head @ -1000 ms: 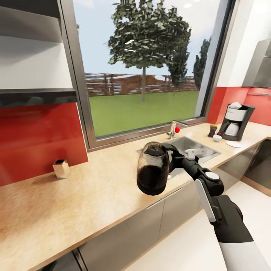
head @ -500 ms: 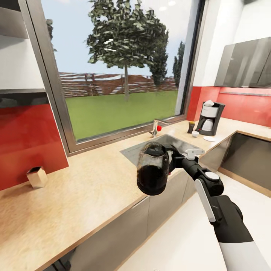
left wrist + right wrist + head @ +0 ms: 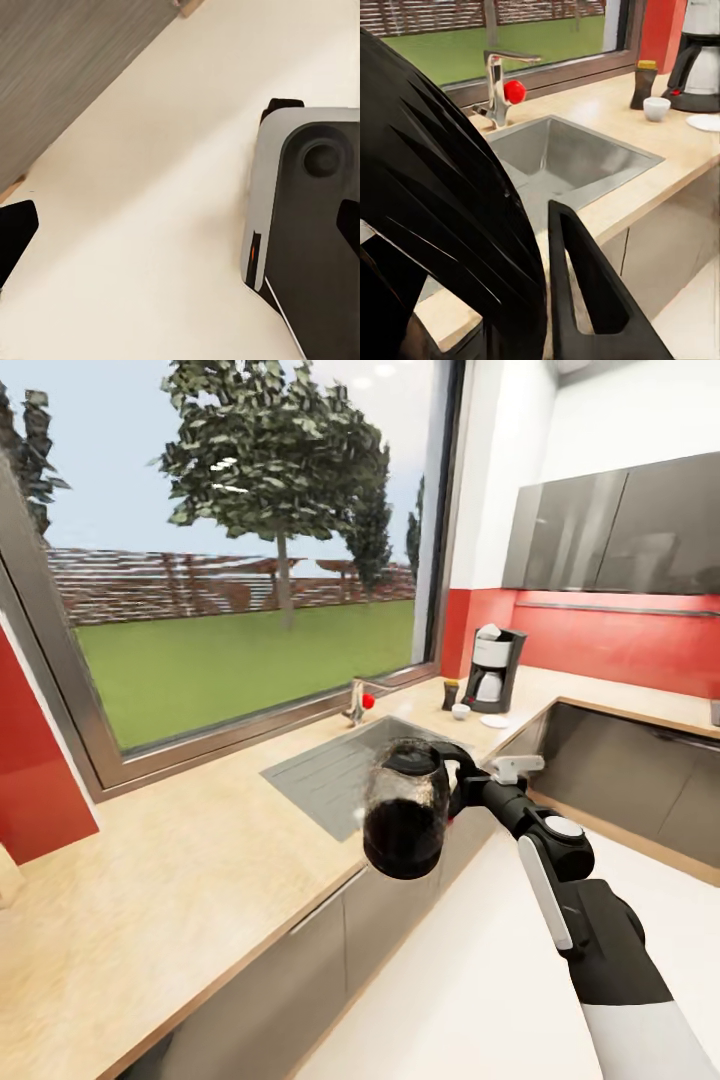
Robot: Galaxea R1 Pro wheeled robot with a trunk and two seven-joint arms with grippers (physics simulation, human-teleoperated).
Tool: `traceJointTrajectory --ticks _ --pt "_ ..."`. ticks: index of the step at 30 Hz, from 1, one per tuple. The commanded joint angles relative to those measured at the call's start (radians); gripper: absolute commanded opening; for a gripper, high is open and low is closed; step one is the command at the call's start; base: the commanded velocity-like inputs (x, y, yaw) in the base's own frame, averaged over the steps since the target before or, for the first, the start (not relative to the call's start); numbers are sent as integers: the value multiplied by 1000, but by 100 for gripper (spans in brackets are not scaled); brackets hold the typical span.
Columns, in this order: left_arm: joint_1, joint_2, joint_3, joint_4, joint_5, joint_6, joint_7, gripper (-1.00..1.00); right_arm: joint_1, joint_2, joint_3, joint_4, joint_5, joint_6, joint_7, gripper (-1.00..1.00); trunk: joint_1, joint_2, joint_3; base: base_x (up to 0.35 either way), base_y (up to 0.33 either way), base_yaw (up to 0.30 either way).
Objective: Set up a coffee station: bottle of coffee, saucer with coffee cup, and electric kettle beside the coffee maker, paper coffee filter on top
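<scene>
Kitchen counter [image 3: 180,870] runs under a wide window, with a steel sink [image 3: 330,775] set into it and a tap [image 3: 356,700] with a red knob behind the basin. Right gripper [image 3: 455,785] is held out over the counter's front edge beside the sink, clamped on the kettle [image 3: 405,820] (a dark glass vessel, carried clear of the surface). In the right wrist view the kettle's black handle [image 3: 442,217] blocks the left part of the frame. Far along the counter stand the coffee maker [image 3: 497,668], the bottle [image 3: 451,693] just beside it, the cup [image 3: 460,711] and the saucer [image 3: 494,721]; cup and saucer appear apart, though they are small at this range. Left wrist view looks at pale floor [image 3: 150,225] and the robot's base [image 3: 307,225]; the left jaws' state cannot be told.
</scene>
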Motion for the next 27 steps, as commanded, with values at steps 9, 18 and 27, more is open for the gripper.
traceJointTrajectory --ticks 9,18,27 --pt "-1 0 8 1 2 -3 -5 100 -1 0 2 -1 -8 4 -2 -100 1 -2 -2 153 -234 -300" --pt "-1 0 9 1 2 -4 -5 100 -1 0 2 -1 -8 4 -1 -100 1 -2 -2 180 -233 -300" --pt "-1 0 9 1 2 -2 -5 100 -1 0 2 -1 -8 4 -1 -100 1 -2 -2 236 -200 -300"
